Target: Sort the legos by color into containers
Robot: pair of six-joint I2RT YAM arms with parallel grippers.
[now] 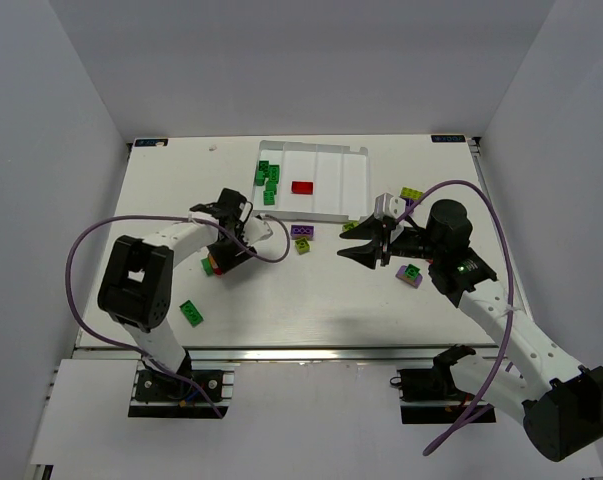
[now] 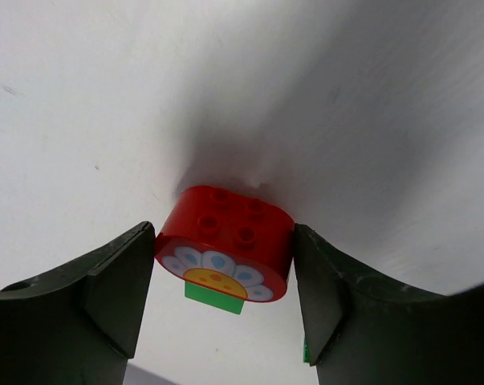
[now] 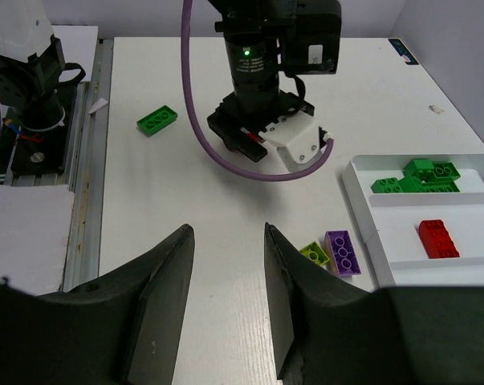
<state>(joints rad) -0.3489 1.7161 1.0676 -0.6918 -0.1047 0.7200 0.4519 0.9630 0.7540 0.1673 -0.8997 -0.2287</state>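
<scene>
Red flower brick (image 2: 229, 224) pinched in left tool (image 2: 224, 265); green bit (image 2: 215, 294) under it might ride into the wrong slot. Right tool (image 3: 225, 269) parted, empty.

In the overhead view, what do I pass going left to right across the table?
Loose green brick → left gripper, shut on a red round brick → green bricks in the tray → red brick in the tray → open right gripper → purple-and-green brick.
</scene>
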